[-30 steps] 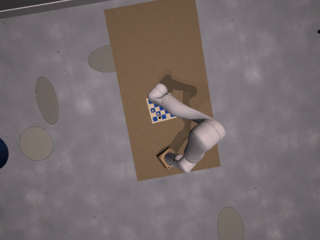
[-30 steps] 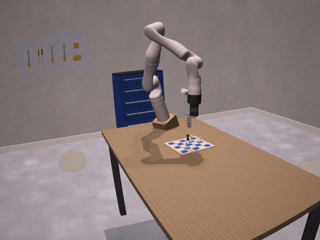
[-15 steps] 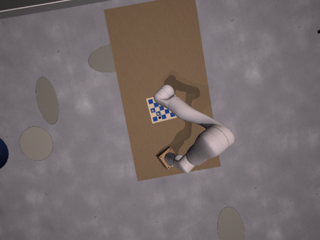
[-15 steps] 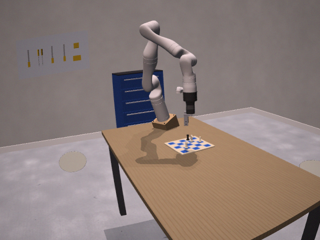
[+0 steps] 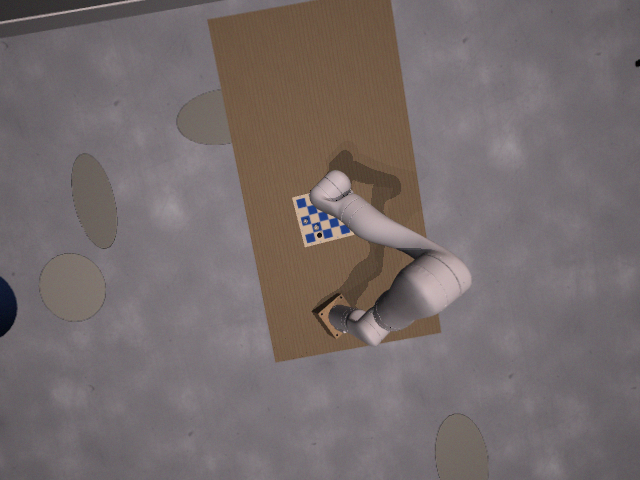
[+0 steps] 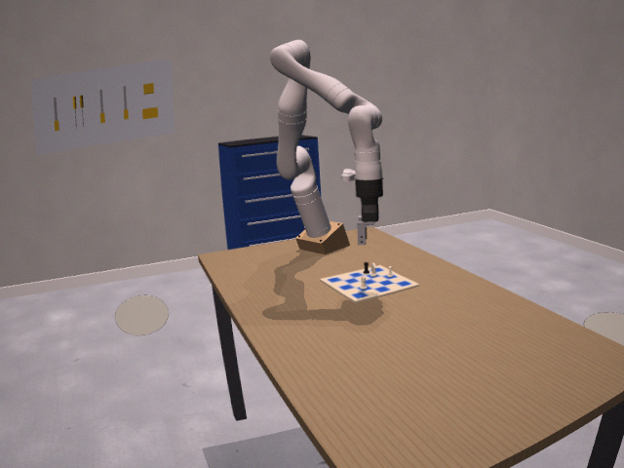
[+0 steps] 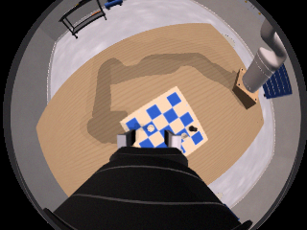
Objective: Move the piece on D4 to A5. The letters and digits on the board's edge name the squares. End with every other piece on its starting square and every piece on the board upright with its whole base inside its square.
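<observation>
A small blue-and-cream chessboard lies on the wooden table; it also shows in the overhead view and in the wrist view. On it stand a black piece and three white pieces: one next to the black piece, one further right and one nearer the front. The edge letters and digits are too small to read. My gripper hangs open and empty, pointing down, well above the board's near side. In the overhead view my arm hides part of the board.
The arm's wooden base block stands on the table behind the board. A blue drawer cabinet stands behind the table. The table's near end stretches far past the board.
</observation>
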